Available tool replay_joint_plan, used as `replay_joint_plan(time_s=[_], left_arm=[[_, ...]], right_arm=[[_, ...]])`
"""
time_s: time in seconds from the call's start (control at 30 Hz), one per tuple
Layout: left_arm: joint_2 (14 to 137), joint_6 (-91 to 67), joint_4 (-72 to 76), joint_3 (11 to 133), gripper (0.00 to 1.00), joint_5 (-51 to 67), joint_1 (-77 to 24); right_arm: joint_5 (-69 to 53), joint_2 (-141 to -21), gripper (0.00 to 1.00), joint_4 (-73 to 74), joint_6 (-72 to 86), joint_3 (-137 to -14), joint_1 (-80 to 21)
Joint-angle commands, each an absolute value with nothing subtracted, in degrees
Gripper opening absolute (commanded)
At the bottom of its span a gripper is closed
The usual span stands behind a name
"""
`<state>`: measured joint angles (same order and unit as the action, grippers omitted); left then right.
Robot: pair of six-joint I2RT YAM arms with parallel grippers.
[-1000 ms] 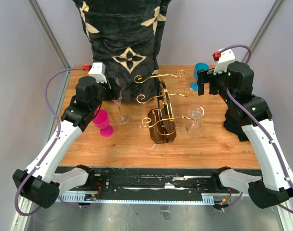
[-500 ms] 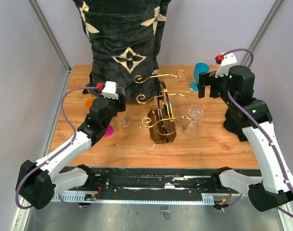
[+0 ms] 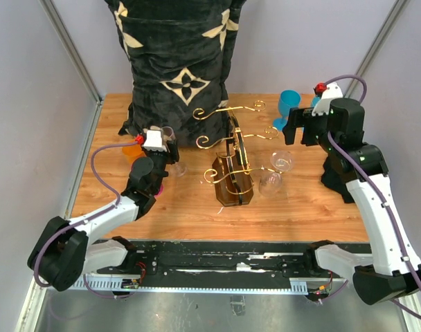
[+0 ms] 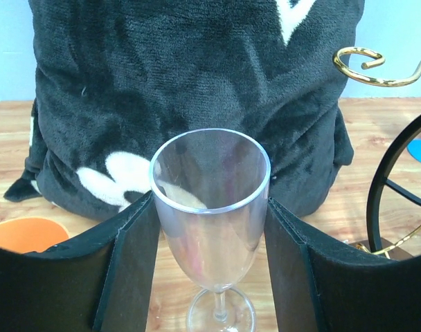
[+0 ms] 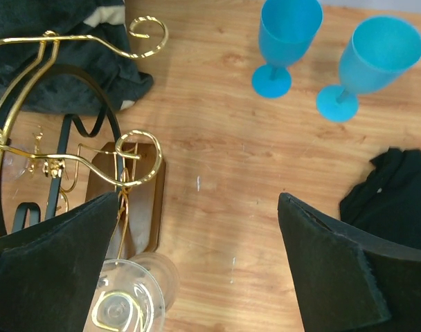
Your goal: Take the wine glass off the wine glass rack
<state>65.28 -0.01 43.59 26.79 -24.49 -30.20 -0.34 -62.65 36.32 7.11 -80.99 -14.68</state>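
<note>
Wine glass (image 3: 176,167) off the wine glass rack (image 3: 233,183) in the overhead view, upright just left of it and near the dark plush cushion (image 3: 176,62), clamped in the left gripper (image 3: 167,147); right gripper (image 3: 298,124) hangs empty by the rack's right side, above a second clear glass (image 3: 280,161) beside the gold arms. Left wrist: both black fingers (image 4: 131,266) press the bowl's sides, foot low over the tabletop (image 4: 359,128), contact unclear, orange cup (image 4: 23,235) at left. Right wrist: jaws spread wide, nothing between, two blue goblets (image 5: 287,41) beyond
</note>
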Motion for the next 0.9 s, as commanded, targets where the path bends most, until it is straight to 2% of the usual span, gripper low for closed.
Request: replay_joint_plan(time_s=[0.0,0.13,0.3,0.5,0.7,0.87], left_arm=[[66.6,1.1,55.4,25.6,0.36,-27.4,-30.6],[68.3,2.2,57.3,24.8,0.38,-27.9,-30.8],[70.7,3.8,59.5,24.3,0.51,-28.3,-31.8],[71.4,3.2,61.9,22.8,0.69,-29.4,-31.9],[70.8,3.3,61.7,22.7,0.80,-29.9,-31.9],[69.7,2.9,60.5,23.1,0.85,-29.6,-31.9]], right_arm=[[-6.6,-60.3,0.98,39.3,14.0,-78.4,-10.5],[-15.0,-56.9,0.98,41.6,19.3,-73.6,-7.3],[-18.0,-50.5,0.99,43.1,23.4,-70.8,-5.0],[-25.5,-47.5,0.76,43.4,26.1,-70.1,-2.2],[-30.3,-47.4,0.68,39.8,28.6,-64.6,-1.5],[-32.2,-47.1,0.62,36.2,30.0,-60.1,-0.5]])
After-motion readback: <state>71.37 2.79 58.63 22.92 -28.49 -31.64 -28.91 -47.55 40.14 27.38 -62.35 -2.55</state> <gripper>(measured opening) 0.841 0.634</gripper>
